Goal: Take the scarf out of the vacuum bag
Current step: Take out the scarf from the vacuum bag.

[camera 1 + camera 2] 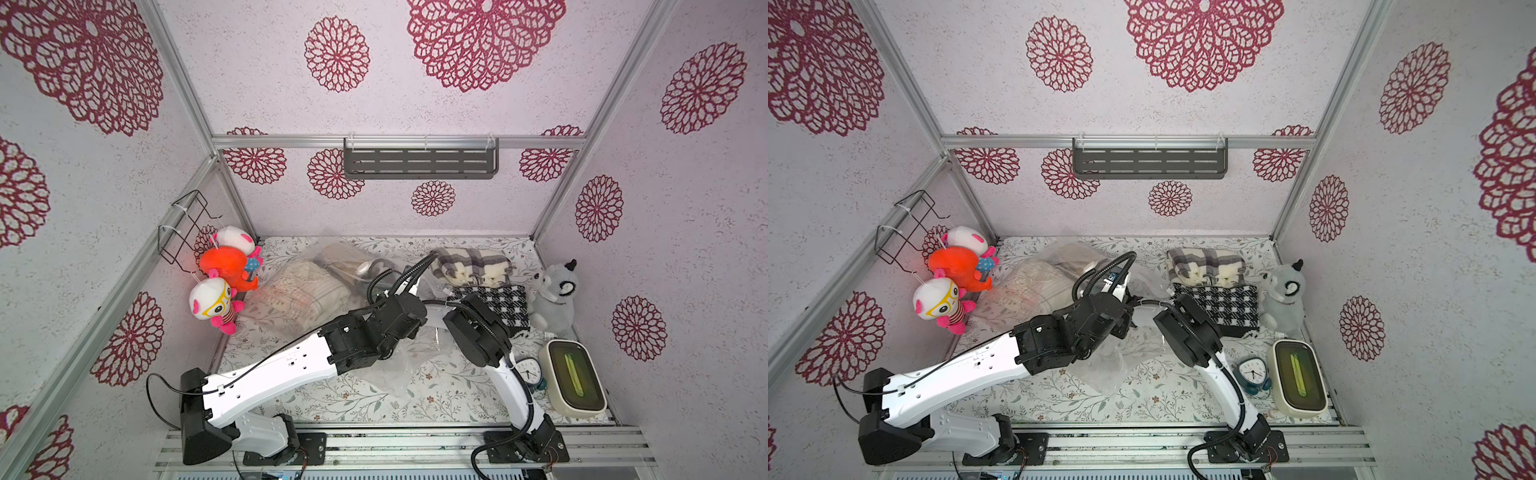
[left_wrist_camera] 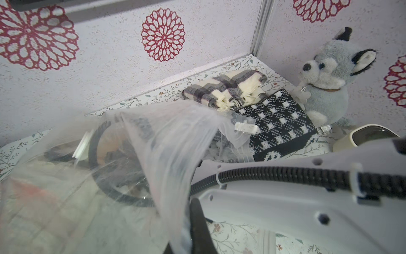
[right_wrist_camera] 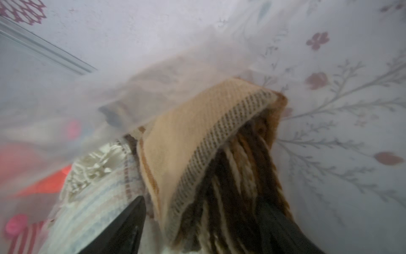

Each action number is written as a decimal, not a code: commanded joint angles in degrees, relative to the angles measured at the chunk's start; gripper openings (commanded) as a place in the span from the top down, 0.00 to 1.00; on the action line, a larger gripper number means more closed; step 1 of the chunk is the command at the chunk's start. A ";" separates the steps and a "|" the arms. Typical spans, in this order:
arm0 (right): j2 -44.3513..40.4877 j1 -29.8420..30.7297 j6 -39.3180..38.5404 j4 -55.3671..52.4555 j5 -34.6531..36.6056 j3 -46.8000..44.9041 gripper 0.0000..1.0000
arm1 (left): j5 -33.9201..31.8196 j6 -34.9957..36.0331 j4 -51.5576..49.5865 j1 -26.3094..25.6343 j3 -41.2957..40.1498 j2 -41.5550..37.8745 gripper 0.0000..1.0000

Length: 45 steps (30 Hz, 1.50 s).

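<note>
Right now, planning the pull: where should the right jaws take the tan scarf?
Grip the tan scarf at its knit hem, above the fringe, coming from the fringe end under the lifted vacuum bag. That end faces the jaws; loose strands might slip.

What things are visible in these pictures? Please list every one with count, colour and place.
vacuum bag: 1, clear, on the floral table, left of centre
cream scarf: 1, cream, inside the bag
tan scarf: 1, tan with brown fringe, under the bag's film
plaid scarf: 1, grey and cream, back right
checked scarf: 1, black and white, beside the plaid one
plush fox: 1, grey, right wall
plush toys: 3, two white-pink, one orange, left wall
wire rack: 1, black, left wall
shelf: 1, grey, back wall
clock: 1, white face, front right
box: 1, cream, dark top, front right
left gripper: 1, black, shut on the bag
right gripper: 1, black, open around the tan scarf
</note>
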 commanded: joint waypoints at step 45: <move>-14.00 3.45 -8.19 0.89 -3.85 -17.46 1.00 | 4.07 1.85 5.88 12.14 2.41 3.68 1.00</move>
